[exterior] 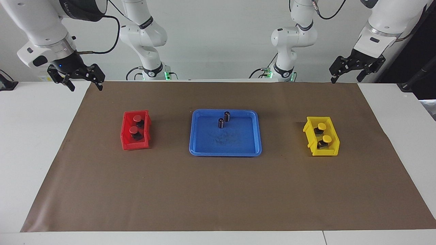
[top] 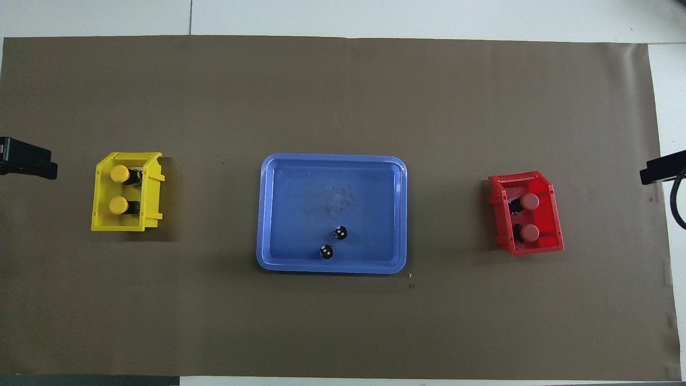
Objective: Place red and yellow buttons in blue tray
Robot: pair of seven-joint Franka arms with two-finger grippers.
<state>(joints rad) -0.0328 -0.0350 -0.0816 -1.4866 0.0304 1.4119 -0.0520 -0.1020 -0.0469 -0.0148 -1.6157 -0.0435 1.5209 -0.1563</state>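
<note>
Overhead view, mid-table: a shallow rectangular blue plastic tray point(top: 278, 214) with rounded corners lies at the centre of a brown paper mat point(top: 343, 321) covering the white table point(exterior: 34, 136). Two small dark cylinders point(top: 333, 242) stand upright inside the tray, close together in the part nearest the robots, at about six o'clock of its floor in this view. At nine o'clock of the tray, well apart from it toward the left arm's end of the table, a small yellow plastic bin point(top: 153, 185) holds the two yellow-capped push buttons point(top: 119, 189), one farther from the robots than the other. At three o'clock of the tray, toward the right arm's end, a small red plastic bin point(top: 552, 212) holds the two red-capped push buttons point(top: 530, 217), likewise lined up one farther than the other. All four buttons sit in their bins, none in the tray. In the facing view, the left gripper point(exterior: 351, 73) hangs in the air over the mat's corner by the robots, its fingers spread and holding nothing; the right gripper point(exterior: 85, 81) hangs over the mat's matching corner, its fingers likewise spread and empty.
</note>
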